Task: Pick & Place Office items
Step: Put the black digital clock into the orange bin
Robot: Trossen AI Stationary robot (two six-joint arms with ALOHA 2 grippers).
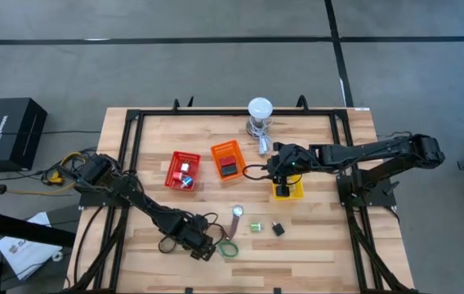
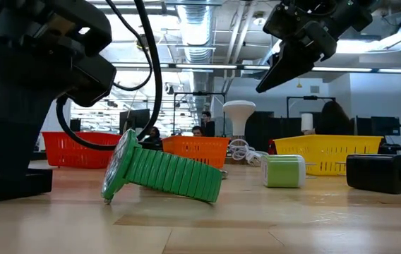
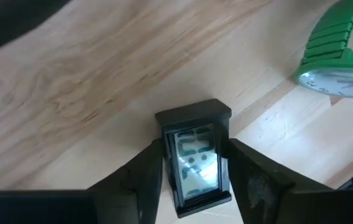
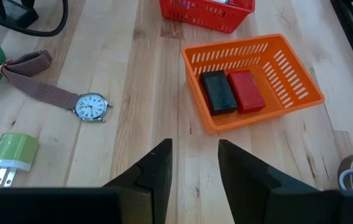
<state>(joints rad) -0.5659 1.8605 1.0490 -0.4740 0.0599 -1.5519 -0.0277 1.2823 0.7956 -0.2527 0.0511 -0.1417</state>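
My left gripper [image 1: 207,249] is low over the table's near part, shut on a small black device with a grey display [image 3: 194,124]. Just beside it a green band watch [image 1: 229,248] lies on its side, its dial [image 2: 119,166] tilted. A watch with a brown strap [image 4: 89,107], a green plug block [image 4: 15,152] and a black block [image 1: 278,229] lie mid-table. My right gripper [image 4: 195,152] hangs open and empty above the yellow basket [image 1: 287,190]. The orange basket [image 4: 288,74] holds a black block [image 4: 219,91] and a red one [image 4: 247,90]. My left gripper pinches the black device between its two fingers [image 3: 148,177], one on each long side [image 3: 171,165], at the half nearer the wrist. The fingers come from above, lying along the device. The device rests on the wood, not lifted.
The red basket [image 1: 183,170] with a few small bits stands left of the orange one. A white-domed lamp [image 1: 259,110] with a coiled cable stands at the far edge. Black frame rails [image 1: 134,147] run along the table's sides. Bare wood lies near the front edge.
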